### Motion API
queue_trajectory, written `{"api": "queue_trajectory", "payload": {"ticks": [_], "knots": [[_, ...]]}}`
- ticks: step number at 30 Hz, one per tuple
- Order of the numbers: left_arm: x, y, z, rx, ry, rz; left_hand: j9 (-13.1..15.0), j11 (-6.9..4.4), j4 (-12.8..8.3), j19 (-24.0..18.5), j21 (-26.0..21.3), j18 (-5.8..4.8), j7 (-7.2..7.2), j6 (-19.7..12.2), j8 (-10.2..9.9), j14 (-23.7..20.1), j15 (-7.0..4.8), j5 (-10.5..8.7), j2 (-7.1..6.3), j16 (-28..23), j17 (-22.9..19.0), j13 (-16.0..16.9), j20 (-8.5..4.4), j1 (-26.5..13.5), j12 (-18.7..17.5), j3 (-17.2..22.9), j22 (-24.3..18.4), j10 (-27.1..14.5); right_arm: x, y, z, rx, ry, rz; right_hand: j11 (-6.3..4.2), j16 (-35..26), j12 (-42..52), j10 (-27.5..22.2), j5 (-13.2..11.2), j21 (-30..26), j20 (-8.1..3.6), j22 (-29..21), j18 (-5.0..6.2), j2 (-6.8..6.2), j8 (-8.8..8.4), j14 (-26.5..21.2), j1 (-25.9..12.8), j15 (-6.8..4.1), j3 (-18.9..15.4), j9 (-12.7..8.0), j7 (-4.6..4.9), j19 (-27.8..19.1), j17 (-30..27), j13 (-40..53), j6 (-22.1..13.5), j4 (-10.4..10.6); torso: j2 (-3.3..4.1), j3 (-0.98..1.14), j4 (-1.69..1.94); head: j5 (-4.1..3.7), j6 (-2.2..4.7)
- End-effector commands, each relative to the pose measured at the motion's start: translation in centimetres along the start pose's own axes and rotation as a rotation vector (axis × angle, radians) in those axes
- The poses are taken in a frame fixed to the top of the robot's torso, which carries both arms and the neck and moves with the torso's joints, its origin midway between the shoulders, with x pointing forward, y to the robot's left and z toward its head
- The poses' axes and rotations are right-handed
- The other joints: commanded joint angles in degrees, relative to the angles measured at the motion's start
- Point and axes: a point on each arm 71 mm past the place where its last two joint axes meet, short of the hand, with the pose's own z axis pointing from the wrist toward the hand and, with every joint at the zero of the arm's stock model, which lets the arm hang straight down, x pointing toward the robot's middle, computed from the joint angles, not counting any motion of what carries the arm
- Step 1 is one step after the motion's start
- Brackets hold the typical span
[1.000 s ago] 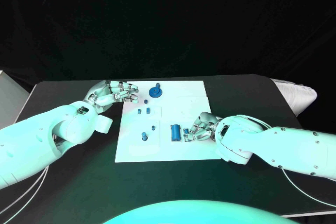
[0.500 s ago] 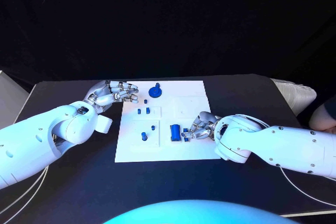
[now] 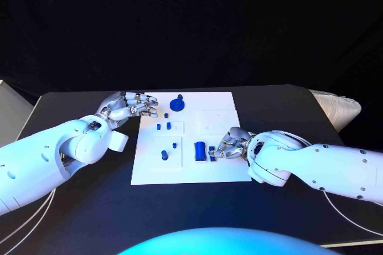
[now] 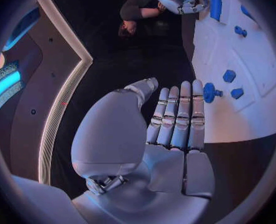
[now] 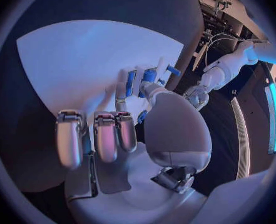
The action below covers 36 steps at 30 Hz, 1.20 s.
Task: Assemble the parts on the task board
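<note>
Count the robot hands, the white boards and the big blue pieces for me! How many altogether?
Hands: 2, the left hand and the right hand
White task board: 1
Big blue pieces: 2, the round piece and the long block
Total: 5

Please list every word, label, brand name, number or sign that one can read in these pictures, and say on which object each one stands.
None can be read. The task board is plain white, and the blue parts carry no visible marking. No lettering shows on the left hand, the right hand or the black table.
</note>
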Motion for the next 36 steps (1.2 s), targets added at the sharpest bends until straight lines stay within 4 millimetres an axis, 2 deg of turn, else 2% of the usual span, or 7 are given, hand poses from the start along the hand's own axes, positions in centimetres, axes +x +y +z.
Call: {"api": "queue_trajectory", "payload": {"ticks": [1, 2, 4, 9, 15, 25, 36], "knots": [[0.22, -0.05, 0.03, 0.007, 0.017, -0.001, -0.06, 0.02, 0.37, 0.54, -0.34, 0.57, 0.23, 0.11, -0.29, -0.02, 0.05, 0.03, 0.56, -0.27, 0.06, 0.07, 0.02, 0.18, -0.02, -0.03, -0.09, 0.11, 0.10, 0.00, -0.13, -0.025, 0.018, -0.014, -0.05, 0.24, -0.28, 4.67, -3.74, -0.19, -0.25, 13.85, -0.78, 0.24, -0.19, 5.88, 3.38, -0.29, -0.03, 0.09, 0.14, 4.94, 15.09, 13.53, -0.25, -0.55, -0.03, 0.05, -0.03, 0.08, -0.12], [0.23, -0.05, 0.03, 0.007, 0.017, -0.001, -0.06, 0.02, 0.37, 0.54, -0.34, 0.57, 0.23, 0.11, -0.29, -0.02, 0.05, 0.03, 0.56, -0.27, 0.06, 0.07, 0.02, 0.18, -0.02, -0.03, -0.09, 0.11, 0.07, -0.06, -0.14, -0.025, 0.019, -0.017, -0.10, 0.24, -0.29, 4.66, -6.45, -0.15, -0.31, 13.86, -0.78, 0.55, -0.23, 5.88, 5.26, -0.31, 0.27, 0.06, 0.08, 4.95, 15.09, 13.52, -0.22, -0.92, -0.01, 0.05, -0.04, 0.08, -0.12], [0.24, -0.03, 0.03, 0.007, 0.018, -0.001, -0.06, 0.02, 0.37, 0.54, -0.34, 0.57, 0.23, 0.11, -0.29, -0.02, 0.05, 0.03, 0.56, -0.27, 0.06, 0.07, 0.02, 0.18, -0.02, -0.03, -0.09, 0.11, 0.04, -0.16, -0.13, -0.025, 0.019, -0.024, -0.19, 0.24, -0.27, 4.68, -8.98, -0.15, -0.32, 13.87, -0.79, 0.51, -0.23, 5.88, 7.68, -0.39, 0.56, -0.01, -0.03, 4.95, 15.09, 13.54, -0.04, -1.54, -0.02, 0.06, -0.06, 0.08, -0.13], [0.28, 0.02, 0.03, 0.007, 0.018, -0.002, -0.06, 0.02, 0.37, 0.54, -0.34, 0.57, 0.23, 0.11, -0.29, -0.02, 0.05, 0.03, 0.56, -0.27, 0.06, 0.07, 0.02, 0.18, -0.02, -0.03, -0.09, 0.11, 0.01, -0.19, -0.04, -0.028, 0.009, -0.042, -0.26, 0.24, -0.24, 4.69, -10.30, -0.10, -0.35, 13.88, -0.80, 0.26, -0.16, 5.88, 9.10, -0.44, 0.46, -0.05, -0.11, 4.97, 15.09, 13.55, 0.26, -1.80, -0.02, 0.06, -0.10, 0.01, -0.16], [0.33, 0.06, 0.05, 0.007, 0.020, -0.003, -0.06, 0.02, 0.37, 0.54, -0.34, 0.57, 0.23, 0.11, -0.29, -0.02, 0.05, 0.03, 0.56, -0.27, 0.06, 0.07, 0.02, 0.18, -0.02, -0.03, -0.09, 0.11, 0.21, -0.16, 0.17, -0.023, -0.004, -0.055, -0.28, 0.24, -0.30, 4.66, -10.65, 0.07, -0.37, 13.92, -0.83, 0.31, -0.05, 5.88, 9.20, -0.45, 0.36, -0.02, -0.14, 5.00, 15.09, 13.52, 0.48, -1.66, 0.00, 0.09, 0.00, -0.05, -0.24], [0.35, 0.11, 0.06, 0.006, 0.020, -0.003, -0.06, 0.02, 0.37, 0.54, -0.34, 0.57, 0.23, 0.11, -0.29, -0.02, 0.05, 0.03, 0.56, -0.27, 0.06, 0.07, 0.02, 0.18, -0.02, -0.03, -0.09, 0.11, 0.64, -0.25, 0.64, -0.005, -0.008, -0.060, -0.36, 0.24, -0.36, 4.64, -10.89, 0.04, -0.40, 13.92, -0.82, 0.55, 0.23, 5.88, 8.95, -0.51, 0.06, 0.05, -0.26, 5.00, 15.09, 13.48, 0.93, -1.04, -0.02, 0.00, 0.00, -0.37, -0.29], [0.34, 0.11, 0.06, 0.006, 0.019, -0.003, -0.06, 0.02, 0.37, 0.54, -0.34, 0.57, 0.23, 0.11, -0.29, -0.02, 0.05, 0.03, 0.56, -0.27, 0.06, 0.07, 0.02, 0.18, -0.02, -0.03, -0.09, 0.11, 0.61, -0.29, 0.71, -0.003, -0.025, -0.073, -0.74, 0.24, -0.39, 4.63, -9.72, 0.07, -0.65, 13.93, -0.83, 0.71, 0.62, 5.88, 10.92, -0.82, 0.37, 0.17, -0.66, 5.01, 15.09, 13.47, 1.22, -1.28, -0.03, -0.01, 0.02, -0.27, -0.25]]}}
